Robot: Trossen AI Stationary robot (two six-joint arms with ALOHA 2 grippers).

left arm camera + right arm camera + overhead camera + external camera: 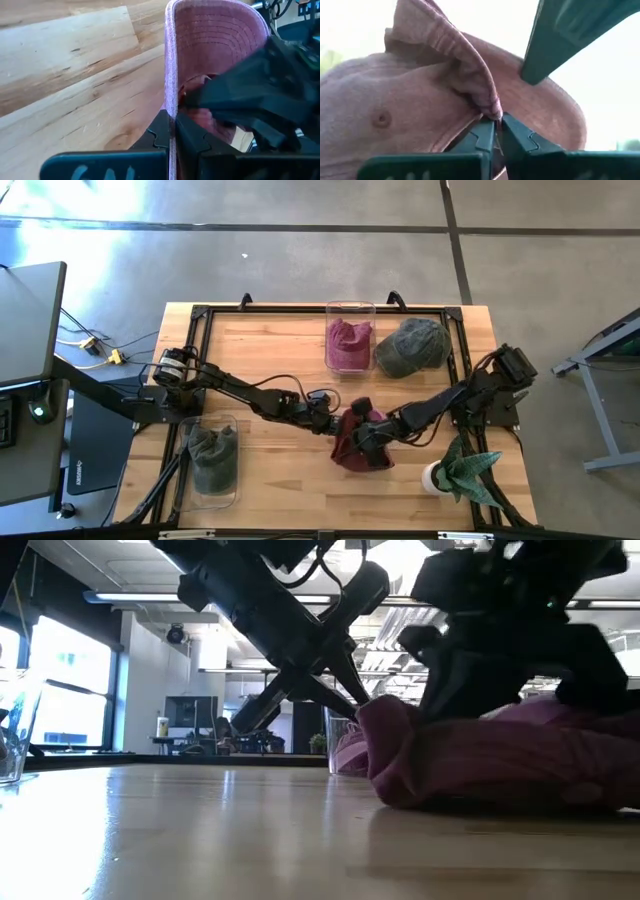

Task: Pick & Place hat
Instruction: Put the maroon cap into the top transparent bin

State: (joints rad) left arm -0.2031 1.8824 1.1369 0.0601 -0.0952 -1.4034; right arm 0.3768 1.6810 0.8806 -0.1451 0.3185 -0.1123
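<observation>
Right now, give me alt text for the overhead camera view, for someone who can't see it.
Both grippers, left gripper and right gripper, are shut on a maroon hat at the middle of the wooden table. Clear bins hold a second maroon hat and a green hat; another green hat lies loose.

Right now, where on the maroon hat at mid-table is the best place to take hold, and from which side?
The thin brim edge. The maroon hat lies crumpled on the table, so its crown is soft and bulky, while the brim gives a flat lip. The left gripper pinches it from the left, the right gripper a fold from the right.
</observation>
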